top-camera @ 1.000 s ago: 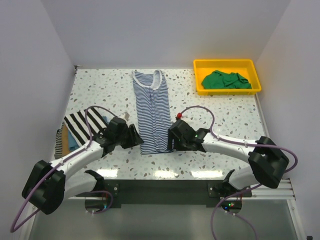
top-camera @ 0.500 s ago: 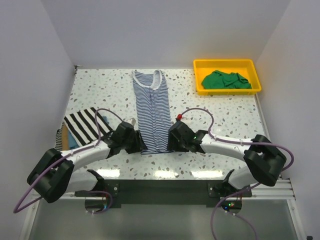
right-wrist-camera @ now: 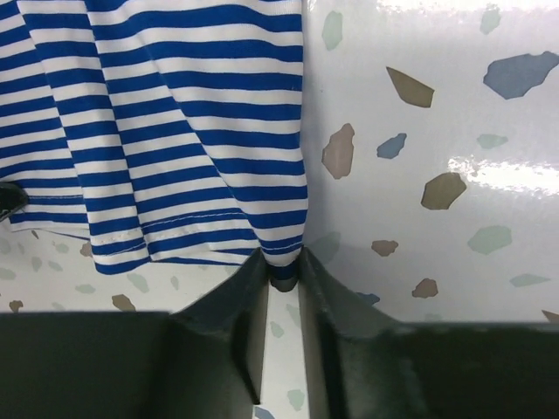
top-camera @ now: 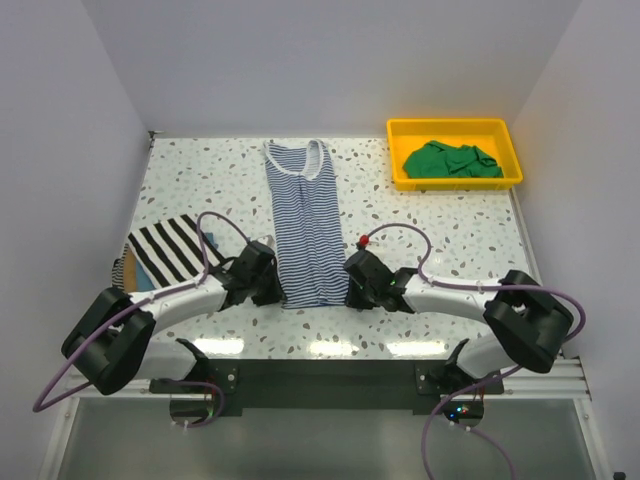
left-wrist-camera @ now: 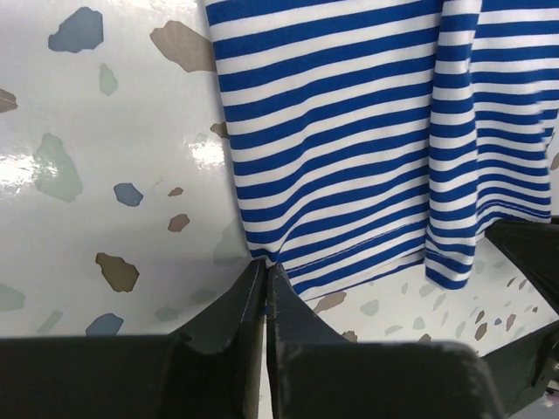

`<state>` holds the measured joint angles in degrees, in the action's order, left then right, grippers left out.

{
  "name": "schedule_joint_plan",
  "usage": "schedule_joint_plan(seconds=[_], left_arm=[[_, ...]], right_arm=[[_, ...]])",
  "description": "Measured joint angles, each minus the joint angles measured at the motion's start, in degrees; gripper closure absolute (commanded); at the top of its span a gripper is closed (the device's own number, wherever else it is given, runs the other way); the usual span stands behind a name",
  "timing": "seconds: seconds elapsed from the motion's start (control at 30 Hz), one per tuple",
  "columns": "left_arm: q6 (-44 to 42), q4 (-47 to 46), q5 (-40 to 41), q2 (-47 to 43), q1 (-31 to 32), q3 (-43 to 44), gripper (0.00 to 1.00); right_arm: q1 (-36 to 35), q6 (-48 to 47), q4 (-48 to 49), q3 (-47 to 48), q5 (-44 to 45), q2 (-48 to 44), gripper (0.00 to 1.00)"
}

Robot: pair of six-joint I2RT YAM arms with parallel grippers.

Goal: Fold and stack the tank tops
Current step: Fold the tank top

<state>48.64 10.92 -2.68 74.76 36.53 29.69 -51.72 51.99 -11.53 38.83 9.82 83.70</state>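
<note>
The left gripper [left-wrist-camera: 265, 271] pinches one bottom corner of the thin blue-and-white striped cloth tank top [left-wrist-camera: 349, 131], by the near edge of the speckled desk [left-wrist-camera: 105, 131]. The right gripper [right-wrist-camera: 281, 267] pinches the other corner.

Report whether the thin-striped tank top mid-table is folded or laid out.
Laid out full length: the thin-striped tank top lies flat from neckline to hem, no crosswise fold. The left pincer and right pincer pinch its hem corners.

walls [top-camera: 330, 60]: plain white, three sides | tabletop [top-camera: 200, 180]: glossy speckled terrazzo | light: glare patches on tabletop
</note>
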Motion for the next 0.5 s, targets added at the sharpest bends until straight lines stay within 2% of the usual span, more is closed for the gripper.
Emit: schedule_joint_plan(seconds=[0.03,0.07,0.13,0.37,0.5], left_arm=[[-0.13,0.20,0.11,0.13,-0.02,0.11,1.00],[-0.17,0.37,0.17,0.17,-0.02,0.22,1.00],[-0.20,0.79,0.26,0.17,0.00,0.35,1.00],[0.46,4.39,0.39,-1.70,0.13,0.44,1.00],[2.27,7.89,0.59,-6.10,0.33,0.35,1.00]], right_arm=[[0.00,0.13,0.15,-0.50,0.15,-0.20,0.87],[0.00,0.24,0.26,-0.92,0.31,-0.52,0.93],[0.00,0.48,0.35,-1.60,0.92,-1.11,0.98],[-0.17,0.50,-1.16,-3.63,1.70,-4.96,0.99],[-2.10,1.05,-1.51,-5.03,2.58,-9.27,1.00]])
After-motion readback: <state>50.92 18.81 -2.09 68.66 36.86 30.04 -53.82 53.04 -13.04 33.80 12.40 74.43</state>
